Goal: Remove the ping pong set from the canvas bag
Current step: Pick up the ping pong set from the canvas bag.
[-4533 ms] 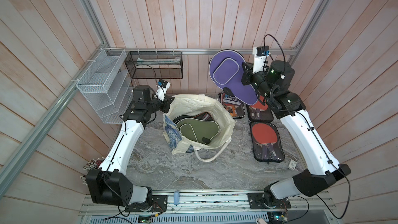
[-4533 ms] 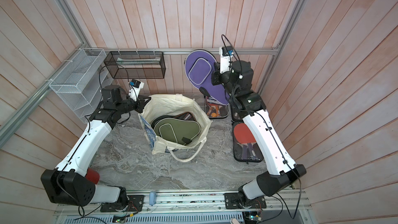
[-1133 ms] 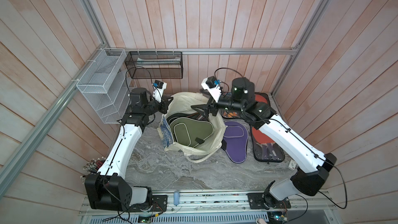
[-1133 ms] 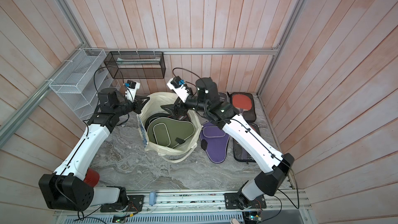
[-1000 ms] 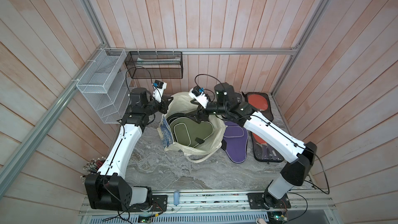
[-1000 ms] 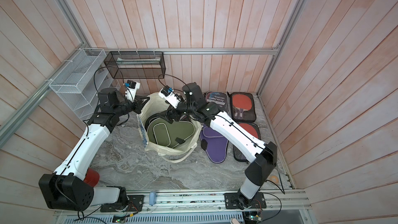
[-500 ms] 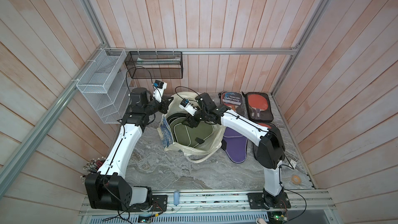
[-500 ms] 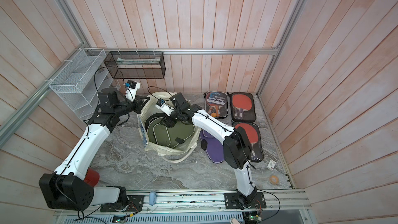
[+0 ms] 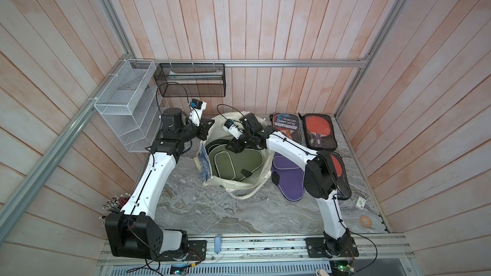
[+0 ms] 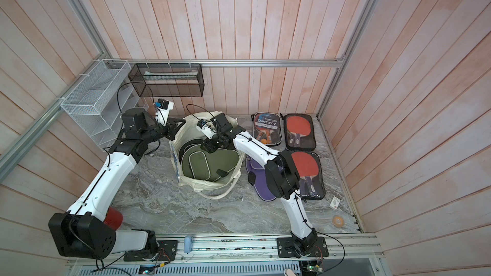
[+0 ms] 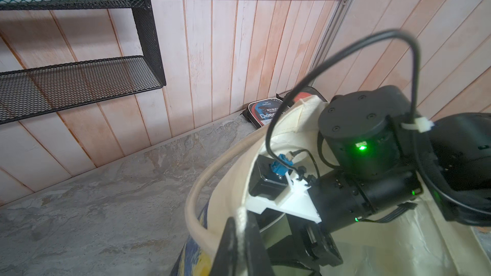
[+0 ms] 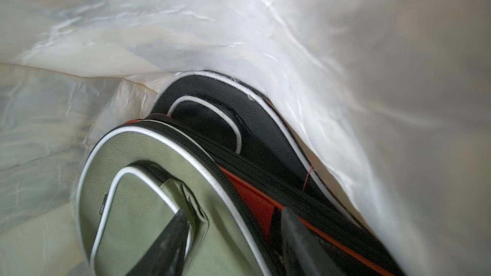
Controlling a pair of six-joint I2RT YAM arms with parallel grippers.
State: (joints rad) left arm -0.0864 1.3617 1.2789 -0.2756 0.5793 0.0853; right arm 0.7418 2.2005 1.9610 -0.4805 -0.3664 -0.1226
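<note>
The cream canvas bag [image 9: 256,181] [image 10: 228,181] stands open mid-table, its blue print [image 9: 204,164] facing left. My left gripper [image 9: 210,123] [image 10: 182,123] [image 11: 240,224] is shut on the bag's far-left rim and holds the mouth open. My right gripper [image 9: 233,146] [image 10: 208,147] [image 12: 231,232] reaches down inside the bag. There its jaws are closing over the edge of a green paddle case [image 9: 236,161] [image 10: 210,167] [image 12: 148,203] of the ping pong set. One finger lies on the green face, its partner under the zip edge. A black case [image 12: 212,112] lies beneath.
Right of the bag lie a purple case [image 9: 288,180] [image 10: 265,195], a Deerway set [image 9: 287,126] [image 10: 267,127] and two red-paddle cases [image 9: 318,131] [image 9: 338,171]. A white wire rack [image 9: 125,107] and a black mesh basket [image 9: 190,79] hang at the back left. A tape roll [image 9: 365,221] lies front right.
My right arm has swung left from the purple case and down into the bag, and its jaws have opened and are now closing on the green case's edge. The left gripper has stayed still on the rim.
</note>
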